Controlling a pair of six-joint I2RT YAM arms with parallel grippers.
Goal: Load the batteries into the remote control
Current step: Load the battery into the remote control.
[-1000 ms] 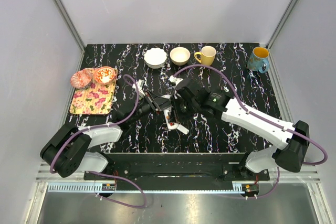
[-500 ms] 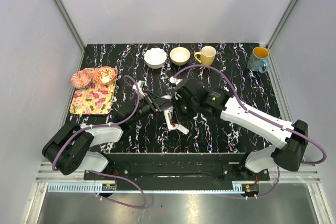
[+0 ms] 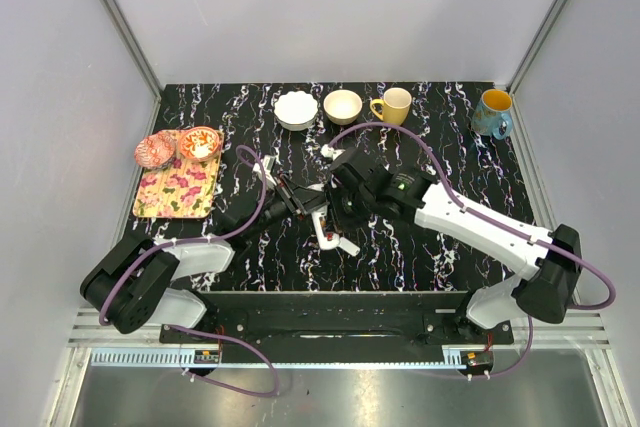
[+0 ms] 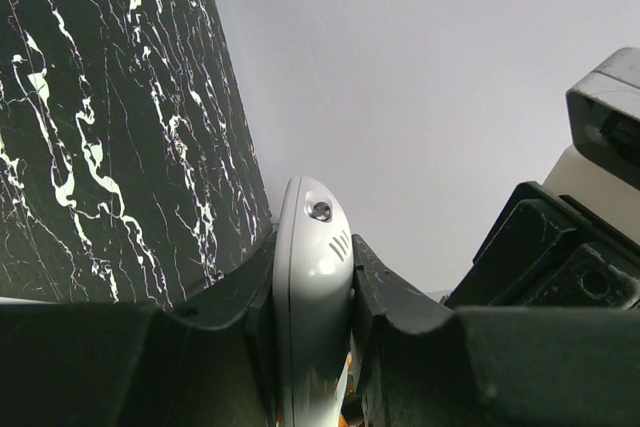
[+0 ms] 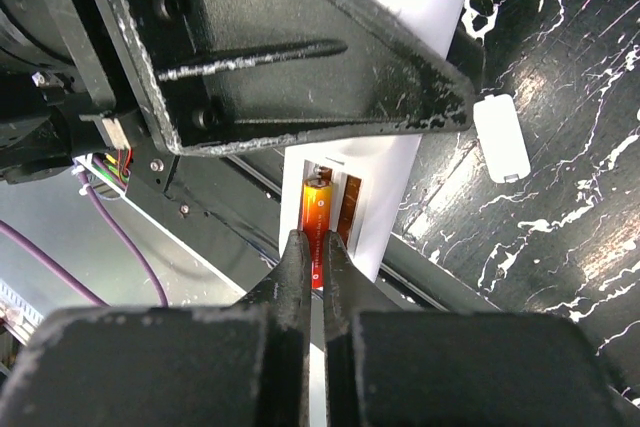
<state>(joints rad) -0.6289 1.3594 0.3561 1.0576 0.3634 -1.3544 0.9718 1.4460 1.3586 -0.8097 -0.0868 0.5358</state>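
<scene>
Centrally over the black marbled table [image 3: 400, 259], the two arms meet. Left gripper [image 4: 312, 282], jaws clenched, holds the remote control [image 4: 308, 237] edge-on between its fingers. Right gripper [image 5: 316, 252], jaws pinched nearly together, grasps the near end of an orange-red battery [image 5: 317, 209], which sits in the open compartment on the back of the remote control. Small white cover piece [image 5: 501, 137] lies flat on the table, just beside the remote control and apart from both grippers.

right gripper [image 5: 316, 247] pinching an orange-red battery [image 5: 316, 205], tip in white remote control [image 5: 388, 187] compartment, white cover piece [image 5: 501, 137] beside it on black marbled table [image 5: 570, 207]
</scene>
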